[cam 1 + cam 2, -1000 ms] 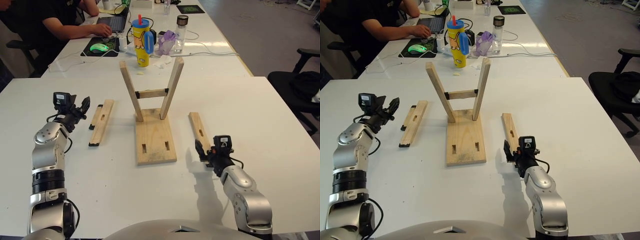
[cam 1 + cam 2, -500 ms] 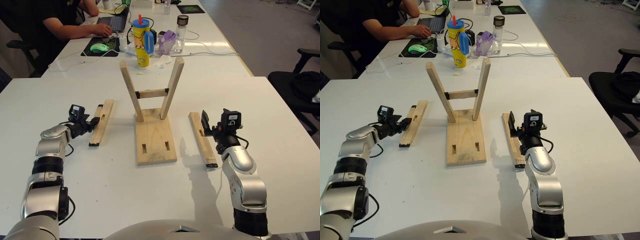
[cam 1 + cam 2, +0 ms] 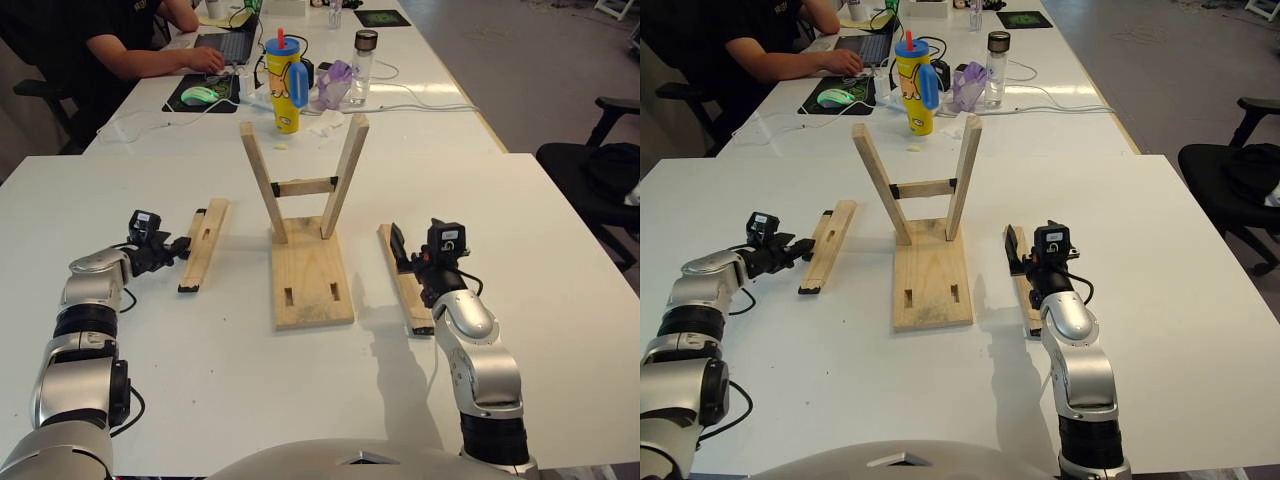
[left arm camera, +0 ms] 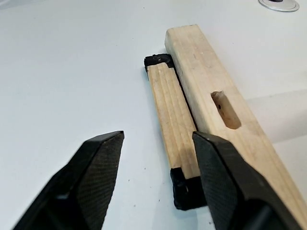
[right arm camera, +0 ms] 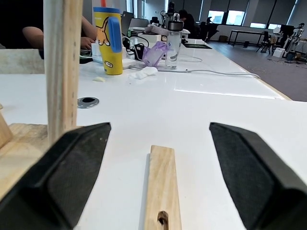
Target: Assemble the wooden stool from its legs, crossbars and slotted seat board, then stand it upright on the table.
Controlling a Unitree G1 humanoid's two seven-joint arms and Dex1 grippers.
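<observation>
We hold both wide open for grasping: left gripper at the loose crossbar, right gripper over the right leg.

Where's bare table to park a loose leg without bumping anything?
Bare: the near strip of table in front of the seat board; also the wide stretch to the right of the right loose leg. Crowded: the middle row from the left loose leg across to it.
</observation>
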